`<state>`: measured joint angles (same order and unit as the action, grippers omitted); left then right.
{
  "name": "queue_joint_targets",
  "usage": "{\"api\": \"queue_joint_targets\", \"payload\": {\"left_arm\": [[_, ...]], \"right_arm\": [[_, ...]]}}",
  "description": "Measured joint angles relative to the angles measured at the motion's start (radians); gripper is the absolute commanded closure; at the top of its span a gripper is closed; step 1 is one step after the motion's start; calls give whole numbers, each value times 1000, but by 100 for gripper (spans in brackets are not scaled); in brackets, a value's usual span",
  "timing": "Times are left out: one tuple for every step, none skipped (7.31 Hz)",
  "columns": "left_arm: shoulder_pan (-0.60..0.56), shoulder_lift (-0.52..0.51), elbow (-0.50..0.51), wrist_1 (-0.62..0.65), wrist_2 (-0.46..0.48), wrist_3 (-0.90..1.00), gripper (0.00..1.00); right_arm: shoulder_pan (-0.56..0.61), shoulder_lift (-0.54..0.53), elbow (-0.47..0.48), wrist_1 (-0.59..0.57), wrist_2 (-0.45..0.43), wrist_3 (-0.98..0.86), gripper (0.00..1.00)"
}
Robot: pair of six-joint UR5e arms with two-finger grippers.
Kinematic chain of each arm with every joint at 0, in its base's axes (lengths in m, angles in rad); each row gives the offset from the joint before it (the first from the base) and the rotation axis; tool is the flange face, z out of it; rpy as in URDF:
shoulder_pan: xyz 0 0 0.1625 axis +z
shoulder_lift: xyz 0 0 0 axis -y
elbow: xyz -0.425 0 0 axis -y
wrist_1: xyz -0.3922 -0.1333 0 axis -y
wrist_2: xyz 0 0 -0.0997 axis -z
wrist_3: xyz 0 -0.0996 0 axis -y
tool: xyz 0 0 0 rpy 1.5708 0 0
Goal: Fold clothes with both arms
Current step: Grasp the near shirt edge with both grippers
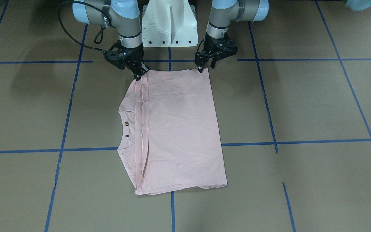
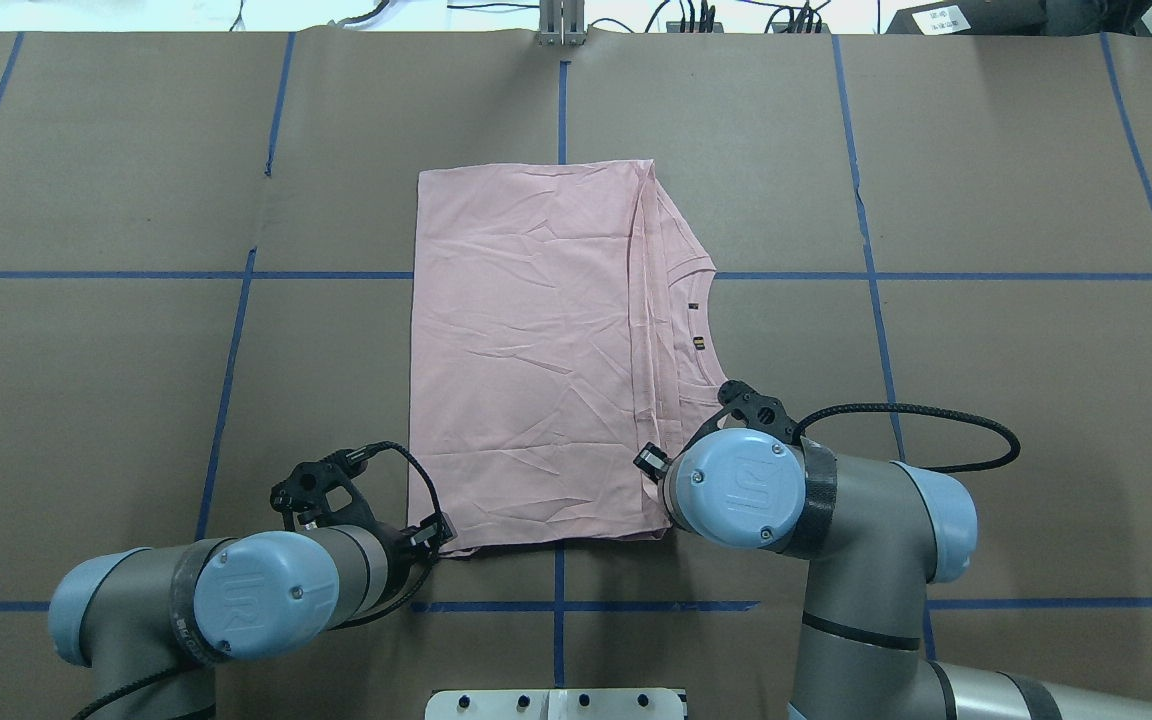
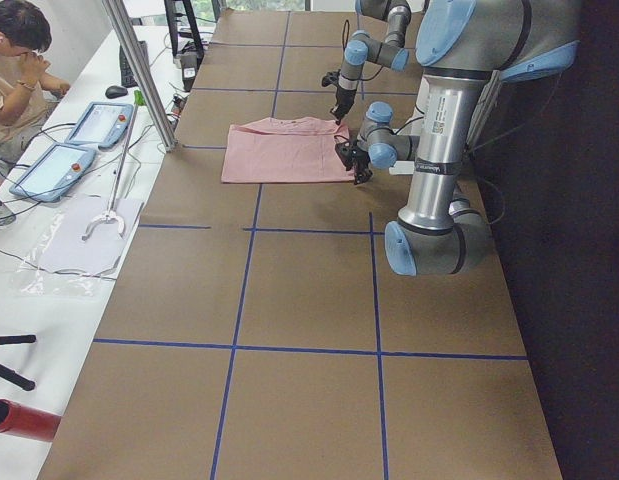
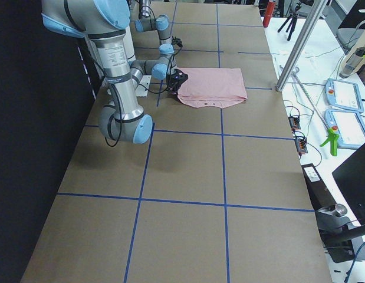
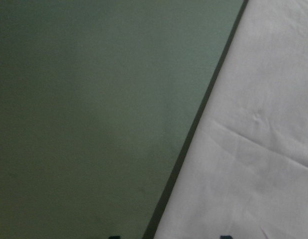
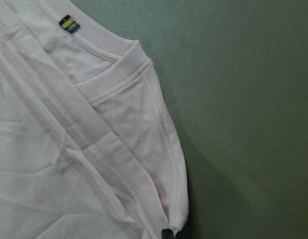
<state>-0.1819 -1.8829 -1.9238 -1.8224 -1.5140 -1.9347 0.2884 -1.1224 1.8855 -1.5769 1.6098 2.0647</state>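
ROBOT LINES UP A FOLD: A pale pink T-shirt (image 1: 179,129), plain side up and already folded into a tall rectangle, lies flat on the brown table (image 1: 301,103) at the centre of the front-facing frame. Its neckline and small neck label (image 1: 126,123) show at centre left. The robot's 2 arms are posted at the 2 corners of its top edge, nearest the white pedestal (image 1: 169,22).

The right gripper (image 1: 138,76), upper left of centre, looks drawn narrow on the layered corner. Its wrist view shows the sleeve hem (image 6: 168,164) rising to a pinched point at the bottom of the frame, a sign that the cloth is in its grip.

The left gripper (image 1: 206,67), upper right of centre, stands wide with nothing held. Its wrist view shows 1 tip over the table and 1 over the flat fabric.

Matched corners on 1 edge would let both arms carry that edge evenly towards the bottom of the frame, probably the next fold, once the left jaws close. An uneven lift could skew the stacked layers.
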Motion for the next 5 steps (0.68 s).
{"api": "queue_joint_targets", "payload": {"left_arm": [[4, -1, 2, 0, 0, -1, 100], [6, -2, 2, 1, 0, -2, 100], [6, -4, 1, 1, -1, -1, 100], [7, -5, -2, 2, -2, 0, 100], [7, -5, -6, 2, -3, 0, 100]], "right_arm": [[0, 0, 0, 0, 0, 0, 100], [0, 0, 0, 0, 1, 0, 100], [0, 0, 0, 0, 1, -1, 100], [1, 1, 0, 0, 1, -3, 100], [1, 1, 0, 0, 1, -5, 100]]}}
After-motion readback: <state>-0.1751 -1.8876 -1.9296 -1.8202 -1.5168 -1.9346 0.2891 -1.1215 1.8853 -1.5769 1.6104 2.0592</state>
